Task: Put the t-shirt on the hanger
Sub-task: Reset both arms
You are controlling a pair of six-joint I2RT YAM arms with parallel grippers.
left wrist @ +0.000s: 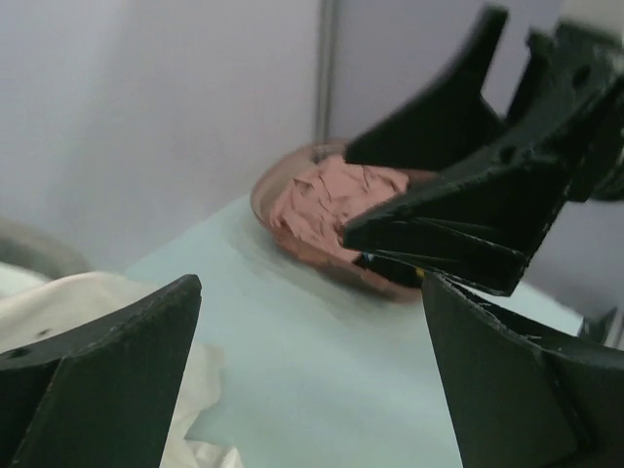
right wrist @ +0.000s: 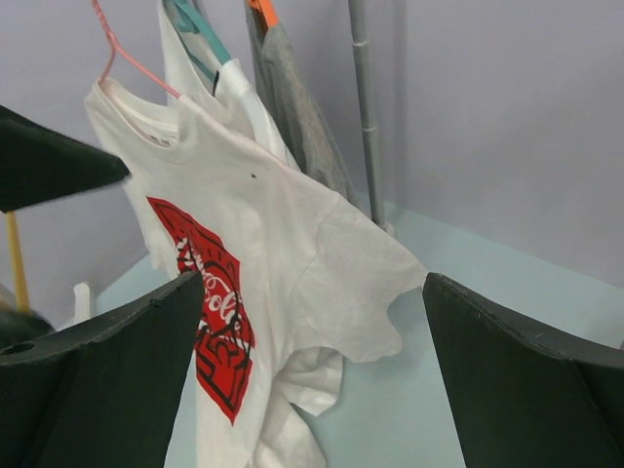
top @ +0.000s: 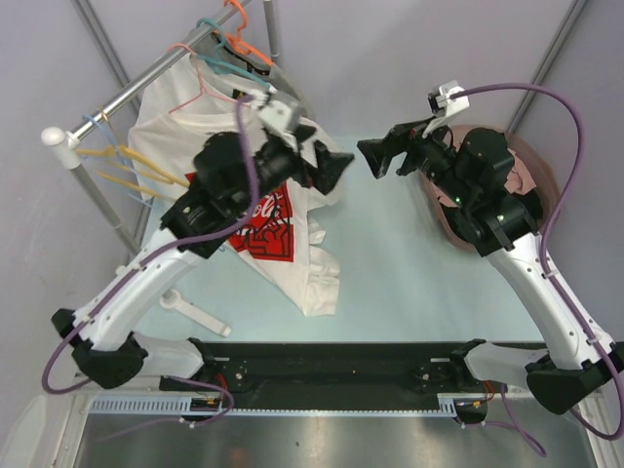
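Observation:
The white t-shirt [top: 314, 265] with the red chest print hangs by its neck from the pale-pink hanger [top: 188, 51] on the rail, and its lower half trails onto the table. In the right wrist view the t-shirt [right wrist: 292, 234] drapes from the pink hanger [right wrist: 127, 60], one sleeve spread over the tabletop. My left gripper [top: 341, 168] hovers open just right of the shirt's sleeve, holding nothing. My right gripper [top: 373, 159] faces it from the right, also open and empty. In the left wrist view, shirt cloth [left wrist: 88, 292] lies at the lower left of the left gripper [left wrist: 312, 322].
A metal rail [top: 146, 83] at the back left also carries teal [top: 226, 64], orange [top: 244, 37] and yellow [top: 127, 166] hangers and a grey garment [right wrist: 292, 107]. A brown bowl [left wrist: 283, 234] with pink crumpled stuff stands back right. The rail's white foot [top: 190, 307] lies front left.

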